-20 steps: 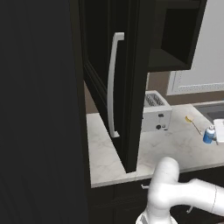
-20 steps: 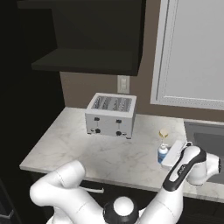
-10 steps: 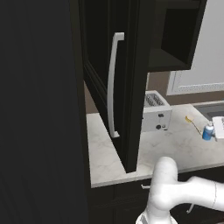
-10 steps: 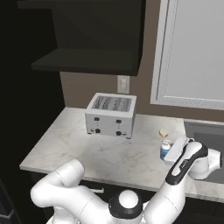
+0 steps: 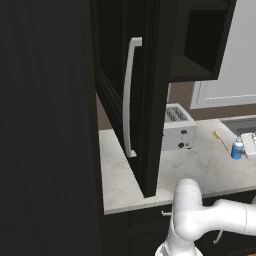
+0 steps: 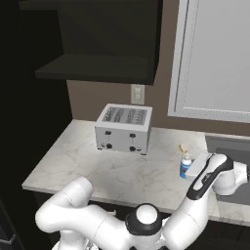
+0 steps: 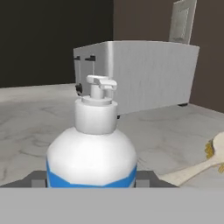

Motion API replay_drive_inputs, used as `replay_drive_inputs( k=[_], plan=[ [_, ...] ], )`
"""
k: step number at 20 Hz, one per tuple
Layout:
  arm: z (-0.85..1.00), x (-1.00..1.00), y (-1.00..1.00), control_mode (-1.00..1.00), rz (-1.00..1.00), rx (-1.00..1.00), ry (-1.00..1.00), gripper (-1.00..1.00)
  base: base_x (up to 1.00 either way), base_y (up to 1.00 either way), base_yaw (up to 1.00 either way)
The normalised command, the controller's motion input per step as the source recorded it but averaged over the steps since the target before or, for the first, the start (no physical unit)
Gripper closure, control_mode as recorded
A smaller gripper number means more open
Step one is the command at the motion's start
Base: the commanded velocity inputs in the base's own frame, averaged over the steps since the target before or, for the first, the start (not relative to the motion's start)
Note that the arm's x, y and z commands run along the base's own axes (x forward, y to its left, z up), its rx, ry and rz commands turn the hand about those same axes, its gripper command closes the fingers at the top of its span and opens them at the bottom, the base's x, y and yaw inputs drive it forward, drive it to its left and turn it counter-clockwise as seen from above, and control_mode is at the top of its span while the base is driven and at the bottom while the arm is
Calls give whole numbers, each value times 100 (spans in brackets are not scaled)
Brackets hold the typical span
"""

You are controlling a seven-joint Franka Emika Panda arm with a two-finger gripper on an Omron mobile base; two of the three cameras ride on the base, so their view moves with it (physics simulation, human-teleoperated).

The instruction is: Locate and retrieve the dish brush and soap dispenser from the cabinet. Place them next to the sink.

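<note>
The soap dispenser (image 7: 92,153), blue with a white pump, sits between my gripper (image 7: 92,180) fingertips, which are shut on its lower body. It stands upright at the counter's right end (image 6: 185,166) (image 5: 238,149), beside the dark sink (image 6: 230,146) (image 5: 241,125). The dish brush (image 6: 184,148) (image 5: 218,136) lies flat on the counter just behind the bottle, its tan head (image 7: 216,148) at the right of the hand view. The black cabinet door (image 5: 150,100) hangs open, its silver bar handle (image 5: 129,97) facing me.
A silver-white toaster (image 6: 124,128) (image 5: 178,128) stands against the back wall, left of the bottle. The open door juts out over the marble counter (image 6: 83,161) on the left. A window panel (image 6: 215,58) rises behind the sink.
My gripper and the soap dispenser have shifted slightly to the right, toward the sink. The brush has also shifted slightly; the toaster and cabinet door have stayed put.
</note>
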Motion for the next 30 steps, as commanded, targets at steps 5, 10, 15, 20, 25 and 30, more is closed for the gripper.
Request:
replay_drive_inputs(
  k=[5, 10, 15, 20, 25, 30],
  plan=[
    [-43, 7, -17, -100, 0, 0, 5, 100, 0, 0, 0],
    [-38, 0, -14, -100, 0, 0, -4, 100, 0, 0, 0],
    [-42, -2, -15, -100, 1, 0, -13, 100, 0, 0, 0],
    [-39, 0, -8, -100, 1, 0, -16, 100, 0, 0, 0],
    [-17, 0, 0, -100, 3, 0, -12, 100, 0, 0, 0],
    [-11, 0, 0, -100, 3, 0, -7, -100, 0, 0, 0]
  ],
)
